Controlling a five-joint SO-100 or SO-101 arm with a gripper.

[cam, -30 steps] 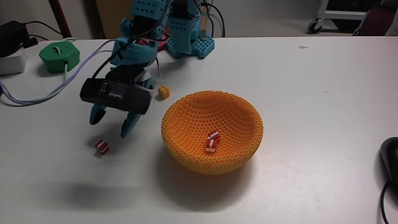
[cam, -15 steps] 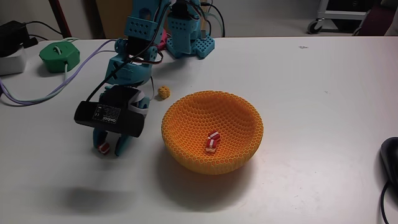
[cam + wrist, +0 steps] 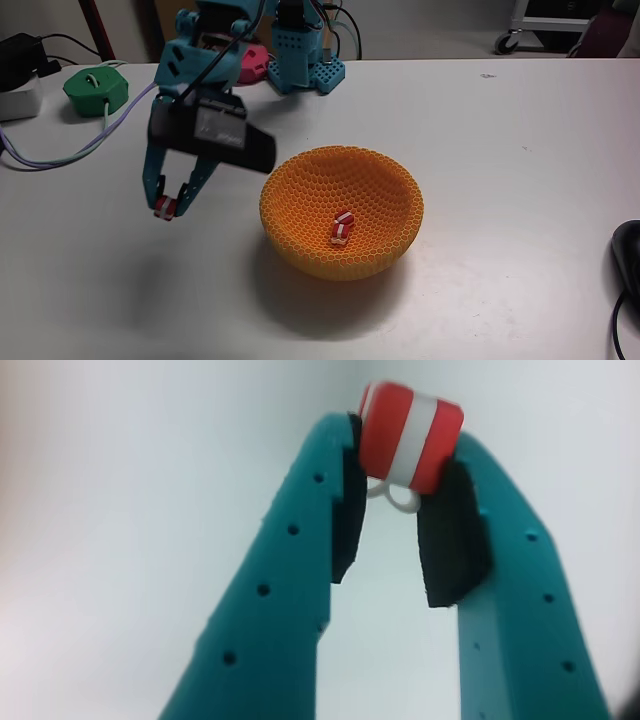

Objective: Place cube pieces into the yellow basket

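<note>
1. A white table [image 3: 520, 200] spreads beneath and all around the pincer in the fixed view.
2. A teal robot arm [image 3: 215, 60] rises behind the pincer, with a black camera block mounted just above its fingers.
3. The yellow basket [image 3: 341, 211], a round bowl with honeycomb-mesh walls, stands on the table to the right of the pincer in the fixed view, near it but apart from it.
4. A green plastic box [image 3: 96, 88] lies well behind the pincer and to its left; a pink box [image 3: 250, 62] sits behind it, partly hidden by the arm.
5. The pincer [image 3: 167, 208] hangs above the table, fingers pointing down, clamped on one red-and-white striped cube [image 3: 164, 208]. In the wrist view the pincer [image 3: 405, 445] pinches that cube [image 3: 410, 437] at its very tips, between the black pads [image 3: 452, 540], the white table blurred behind.
6. Two more striped cube pieces [image 3: 342, 227] lie inside the basket near its bottom, touching or almost touching each other, well to the right of the pincer.
</note>
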